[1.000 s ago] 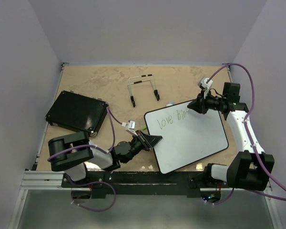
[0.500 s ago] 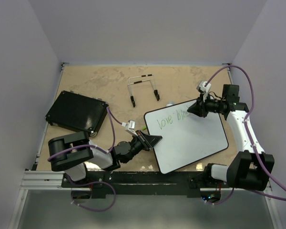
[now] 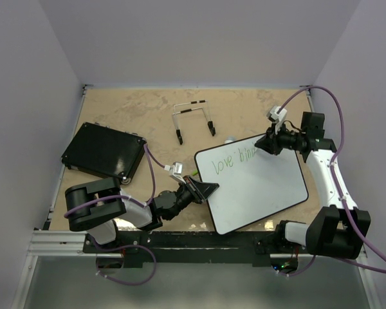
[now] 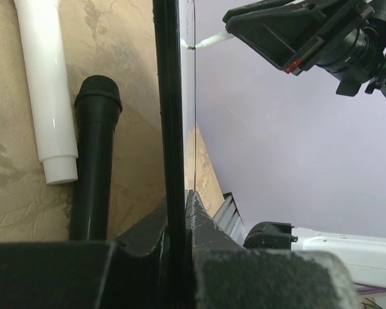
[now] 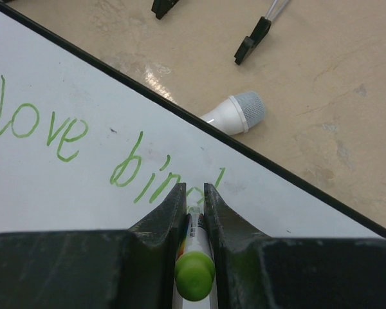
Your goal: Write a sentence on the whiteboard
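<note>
Above the table (image 3: pixel 135 116), right of centre, your left gripper (image 3: pixel 209 188) is clamping the whiteboard (image 3: pixel 264 187) by its left edge, your right gripper (image 3: pixel 258 145) pinching the marker (image 5: pixel 194 269) — the sentence (image 3: pixel 233 159) is crowding the far edge, risking overrun.

The table (image 3: pixel 135 109) has a sand-coloured, marbled top. The whiteboard (image 3: pixel 257 187) is held above it, turned a little. A black textured pad (image 3: pixel 103 151) lies well to the left of the whiteboard. A wire stand (image 3: pixel 193 119) with black feet is beyond the whiteboard's far edge. A white microphone (image 5: pixel 235 112) lies just beside that edge and a black microphone (image 4: pixel 95 161) under the whiteboard.
</note>
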`<state>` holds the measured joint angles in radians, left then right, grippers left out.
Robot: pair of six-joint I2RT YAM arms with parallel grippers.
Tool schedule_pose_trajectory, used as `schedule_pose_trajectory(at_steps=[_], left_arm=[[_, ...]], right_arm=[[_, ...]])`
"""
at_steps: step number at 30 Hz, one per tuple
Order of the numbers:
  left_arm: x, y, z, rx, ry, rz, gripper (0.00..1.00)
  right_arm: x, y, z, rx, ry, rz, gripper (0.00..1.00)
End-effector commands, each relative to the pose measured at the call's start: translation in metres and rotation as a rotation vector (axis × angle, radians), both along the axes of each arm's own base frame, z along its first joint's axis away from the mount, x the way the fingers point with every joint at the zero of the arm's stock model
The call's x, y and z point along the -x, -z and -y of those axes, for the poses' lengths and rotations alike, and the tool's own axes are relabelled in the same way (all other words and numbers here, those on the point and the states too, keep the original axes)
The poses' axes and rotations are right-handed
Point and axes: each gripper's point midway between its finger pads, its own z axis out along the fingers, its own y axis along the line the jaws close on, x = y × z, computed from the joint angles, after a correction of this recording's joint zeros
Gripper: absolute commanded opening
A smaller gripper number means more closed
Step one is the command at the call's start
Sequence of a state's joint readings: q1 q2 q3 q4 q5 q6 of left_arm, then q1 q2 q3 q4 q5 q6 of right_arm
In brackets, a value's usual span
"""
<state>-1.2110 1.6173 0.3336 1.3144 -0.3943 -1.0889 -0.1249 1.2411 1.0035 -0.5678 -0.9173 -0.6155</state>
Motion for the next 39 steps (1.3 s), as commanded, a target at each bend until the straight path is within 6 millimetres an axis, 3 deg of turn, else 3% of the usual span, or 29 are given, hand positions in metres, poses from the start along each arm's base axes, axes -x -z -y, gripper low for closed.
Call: schedule_pose_trajectory(at_steps=[1, 7, 23, 30, 36, 39], left_arm=[[0.0, -0.049, -0.005, 0.112, -0.01, 0.166, 0.0], [0.0, -0.048, -0.005, 0.113, -0.01, 0.165, 0.0], [0.0, -0.049, -0.005, 0.11, -0.009, 0.167, 0.0], [0.0, -0.05, -0.004, 0.112, -0.008, 0.169, 0.0], [0.0, -0.051, -0.005, 0.112, -0.008, 0.171, 0.0], [0.0, -0.052, -0.004, 0.112, -0.008, 0.173, 0.0]], right_arm=[[-0.019, -0.025, 0.005, 0.006, 0.032, 0.086, 0.0], [-0.026, -0.025, 0.005, -0.005, 0.041, 0.085, 0.0], [0.007, -0.002, 0.003, 0.045, -0.017, 0.018, 0.0], [0.008, 0.007, 0.009, 0.081, 0.009, -0.001, 0.0], [0.004, 0.006, 0.015, 0.097, 0.034, 0.006, 0.0], [0.005, -0.004, 0.011, 0.079, 0.013, 0.028, 0.0]])
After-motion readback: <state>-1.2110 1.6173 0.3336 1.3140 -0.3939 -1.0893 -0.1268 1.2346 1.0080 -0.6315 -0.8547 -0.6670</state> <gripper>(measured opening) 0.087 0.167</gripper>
